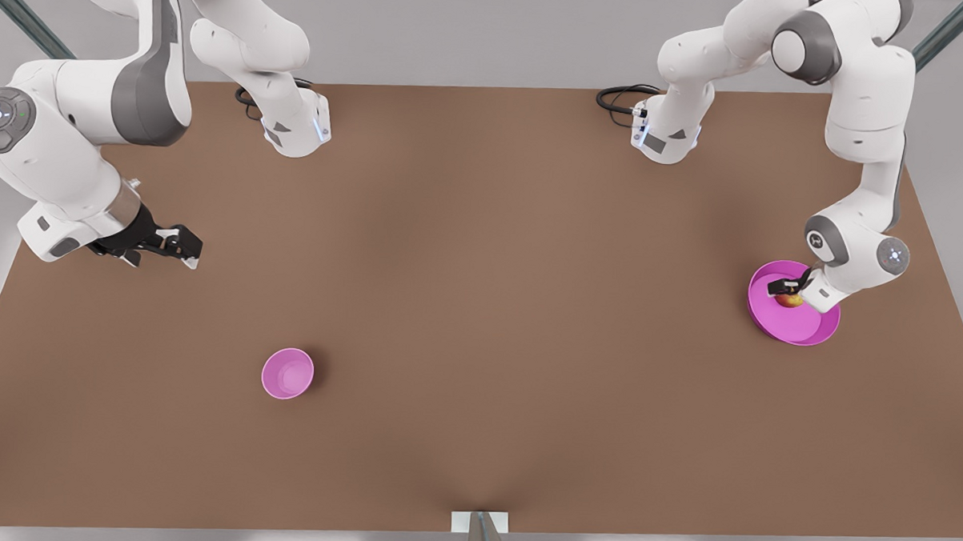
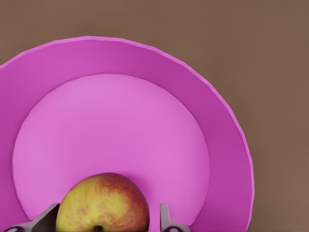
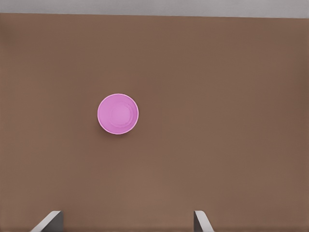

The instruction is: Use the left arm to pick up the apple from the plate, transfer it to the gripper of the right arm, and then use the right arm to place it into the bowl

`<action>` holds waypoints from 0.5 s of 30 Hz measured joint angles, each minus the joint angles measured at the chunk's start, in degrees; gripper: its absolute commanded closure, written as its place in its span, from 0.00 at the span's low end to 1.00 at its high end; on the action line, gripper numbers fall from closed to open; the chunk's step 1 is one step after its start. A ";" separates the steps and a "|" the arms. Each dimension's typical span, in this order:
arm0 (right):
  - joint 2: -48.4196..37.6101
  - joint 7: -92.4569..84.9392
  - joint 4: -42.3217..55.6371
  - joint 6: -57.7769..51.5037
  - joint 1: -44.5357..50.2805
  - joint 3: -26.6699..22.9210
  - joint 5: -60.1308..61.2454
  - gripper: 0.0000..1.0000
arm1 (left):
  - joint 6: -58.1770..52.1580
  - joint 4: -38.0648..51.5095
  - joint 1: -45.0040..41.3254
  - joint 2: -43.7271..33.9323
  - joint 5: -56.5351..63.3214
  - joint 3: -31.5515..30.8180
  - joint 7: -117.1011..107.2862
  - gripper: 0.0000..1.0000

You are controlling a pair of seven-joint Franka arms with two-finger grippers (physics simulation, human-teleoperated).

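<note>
The left pincer (image 1: 793,291) is down over the plate (image 1: 808,330) at the front view's right, its two fingers (image 2: 166,220) standing either side of the apple (image 2: 104,203), which sits on the plate's flat floor toward one edge rather than at the centre. In the left wrist view there is a visible gap between the apple and the finger on one side, while the other finger lies close against the fruit, so the pincer reads as spread around the apple, not yet pinching it. That uneven gap is the main hazard: if the fingers close from here, I judge the nearer one would meet the apple first and could nudge the round fruit across the smooth plate or roll it out of the grip. A grip taken too high on the curved skin could also squeeze it downward and out. The shallow plate might slide on the counter (image 1: 480,302) if pushed sideways. The right pincer (image 1: 179,248) waits above the counter at the front view's left, its fingers (image 3: 203,222) spread wide in the right wrist view, with the bowl (image 1: 287,373) near it and well apart from the plate. The later handover is risky too, since a round apple leaves little free surface for a second grip.
</note>
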 measured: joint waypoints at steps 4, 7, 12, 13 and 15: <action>0.00 -0.03 -0.06 -0.04 0.02 -0.03 0.00 0.00 | 0.48 -0.08 0.02 0.08 -0.12 0.00 1.05 0.17; 0.00 -0.06 -0.14 -0.06 -0.13 -0.03 0.00 0.00 | 0.70 -0.03 0.02 0.08 -0.04 0.00 1.63 0.21; 0.02 -0.10 -0.15 -0.08 -0.62 -0.04 0.00 0.00 | 0.92 0.00 0.02 0.32 0.07 0.01 2.32 0.22; 0.05 -0.11 -0.15 -0.08 -0.65 -0.04 0.00 0.00 | 0.95 0.00 0.02 0.44 0.09 0.01 2.43 0.22; 0.08 -0.13 -0.15 -0.08 -0.65 -0.04 0.00 0.00 | 0.99 0.03 0.03 0.66 0.12 0.01 2.62 0.23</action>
